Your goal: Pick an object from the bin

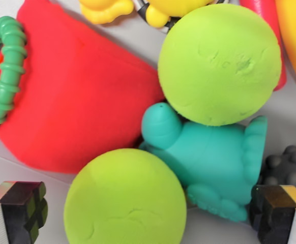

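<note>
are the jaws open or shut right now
Open: the two fingertips sit far apart at the frame's bottom corners, with the lower green ball between them, gripping nothing.

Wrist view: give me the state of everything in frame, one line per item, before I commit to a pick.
upper green ball: resting on the teal toy, dented surface.
lower green ball: free on top, between the fingertips.
teal toy: lying down, partly covered.
red shape: lying flat.
green ring: on the red shape's edge.
gripper: open, holding nothing.
</note>
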Robot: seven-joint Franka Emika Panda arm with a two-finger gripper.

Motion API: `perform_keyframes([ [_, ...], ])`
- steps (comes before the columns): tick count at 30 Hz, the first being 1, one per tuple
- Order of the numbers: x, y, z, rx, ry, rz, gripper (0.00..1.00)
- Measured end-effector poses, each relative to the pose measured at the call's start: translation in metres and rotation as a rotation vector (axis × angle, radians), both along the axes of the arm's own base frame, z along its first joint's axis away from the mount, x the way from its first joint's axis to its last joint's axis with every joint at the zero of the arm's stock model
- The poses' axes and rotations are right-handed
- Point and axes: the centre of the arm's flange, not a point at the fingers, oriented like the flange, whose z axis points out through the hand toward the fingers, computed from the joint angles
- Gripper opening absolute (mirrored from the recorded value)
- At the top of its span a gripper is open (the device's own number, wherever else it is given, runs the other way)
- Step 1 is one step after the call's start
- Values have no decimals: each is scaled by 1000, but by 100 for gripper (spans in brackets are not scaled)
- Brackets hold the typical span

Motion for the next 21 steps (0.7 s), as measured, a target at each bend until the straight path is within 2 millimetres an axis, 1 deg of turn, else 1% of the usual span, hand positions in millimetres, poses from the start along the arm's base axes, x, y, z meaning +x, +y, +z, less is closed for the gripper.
perform_keyframes([
  [9,0,0,-9,0,-2,3,100],
  [10,0,0,-9,0,-2,3,0],
  [21,0,0,-9,0,-2,4,0],
])
